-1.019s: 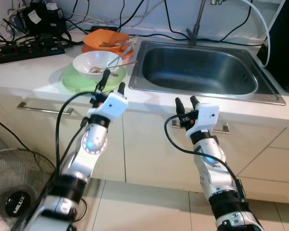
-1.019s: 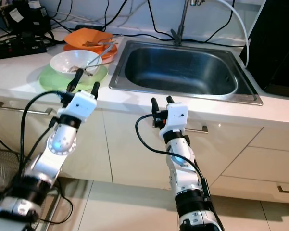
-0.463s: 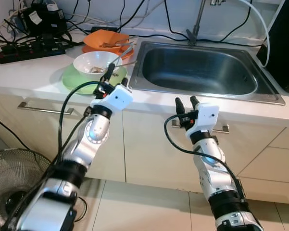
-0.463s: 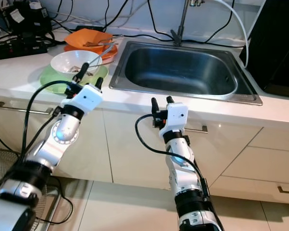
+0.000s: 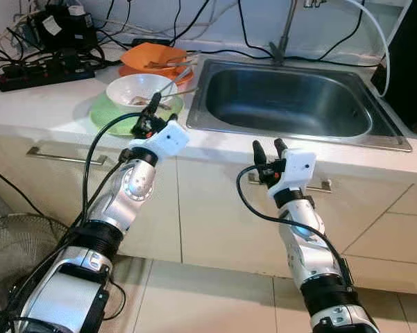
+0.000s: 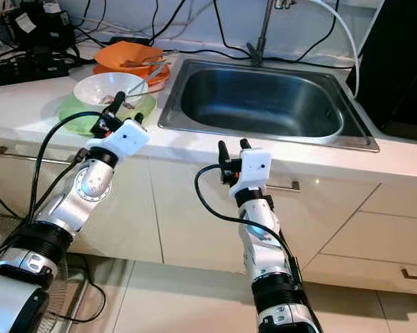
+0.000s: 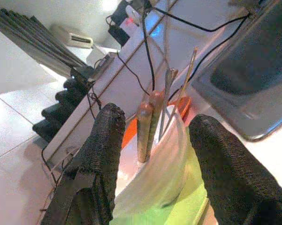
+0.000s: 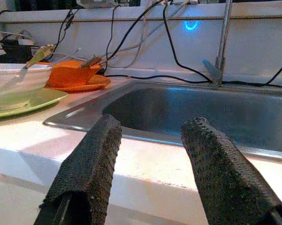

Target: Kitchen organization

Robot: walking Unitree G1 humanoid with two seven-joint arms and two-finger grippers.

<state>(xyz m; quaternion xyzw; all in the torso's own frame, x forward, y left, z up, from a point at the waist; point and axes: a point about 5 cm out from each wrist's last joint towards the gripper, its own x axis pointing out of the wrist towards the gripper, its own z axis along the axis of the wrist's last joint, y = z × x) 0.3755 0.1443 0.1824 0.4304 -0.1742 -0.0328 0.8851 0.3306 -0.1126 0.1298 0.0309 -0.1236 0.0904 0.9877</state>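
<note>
A: How far is the tidying?

B: Hardly begun, I judge. The white bowl (image 5: 140, 90) with utensils stands on the green plate (image 5: 104, 116) on the desk (image 5: 41, 97), at nine o'clock from the sink (image 5: 284, 104), which holds no dishes.

A: And the grippers?

B: The left gripper (image 5: 152, 114) is at the bowl's rim, jaws spread either side, nothing pinched. The right gripper (image 5: 267, 149) waits below the sink's front edge, jaws spread.

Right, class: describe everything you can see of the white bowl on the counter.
The white bowl is round, glossy and looks ceramic. It sits upright on a light green plate, left of the steel sink and in front of the orange dishes. Utensils lean inside it. The left gripper, fingers open, is at its near rim.
</note>
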